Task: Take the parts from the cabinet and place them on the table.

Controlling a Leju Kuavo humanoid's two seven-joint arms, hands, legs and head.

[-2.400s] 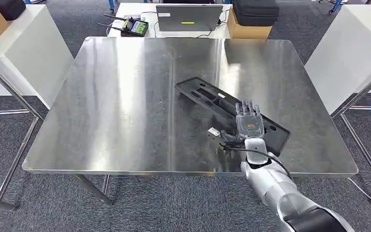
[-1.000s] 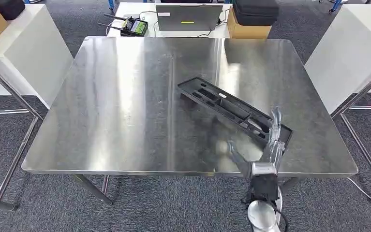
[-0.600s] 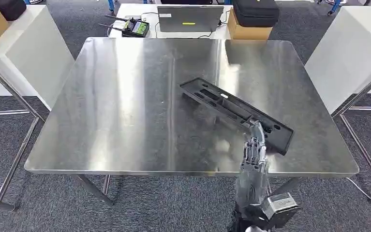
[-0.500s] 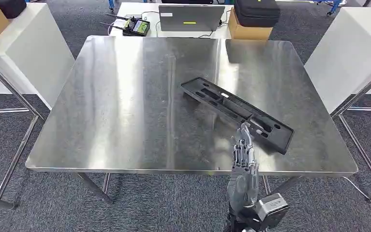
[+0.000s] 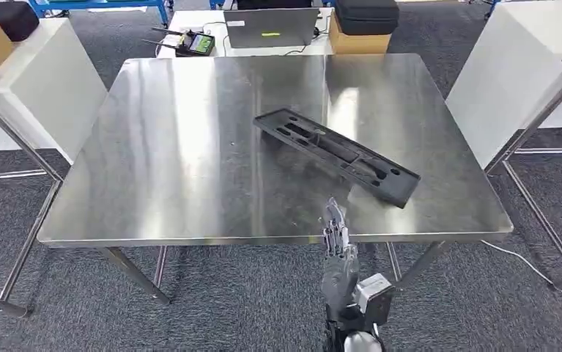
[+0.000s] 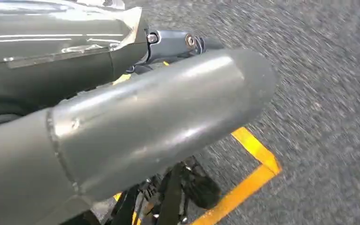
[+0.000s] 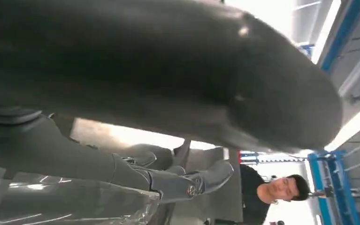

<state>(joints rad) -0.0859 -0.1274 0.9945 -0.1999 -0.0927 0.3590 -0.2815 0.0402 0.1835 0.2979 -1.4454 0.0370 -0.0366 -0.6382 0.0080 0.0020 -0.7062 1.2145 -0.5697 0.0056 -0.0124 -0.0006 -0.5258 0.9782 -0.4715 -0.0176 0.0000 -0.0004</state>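
Withdrawn from the part (image 5: 336, 157), the right hand (image 5: 338, 258) is now held below the table (image 5: 175, 147) edge, fingers straight and empty (part delivered, resting flat). Left hand's fingers cannot be told.

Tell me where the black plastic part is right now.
In the head view, the black plastic part lies flat and diagonal on the right half of the steel table, pointing toward its front right corner, beyond the raised right robot hand, which holds nothing.
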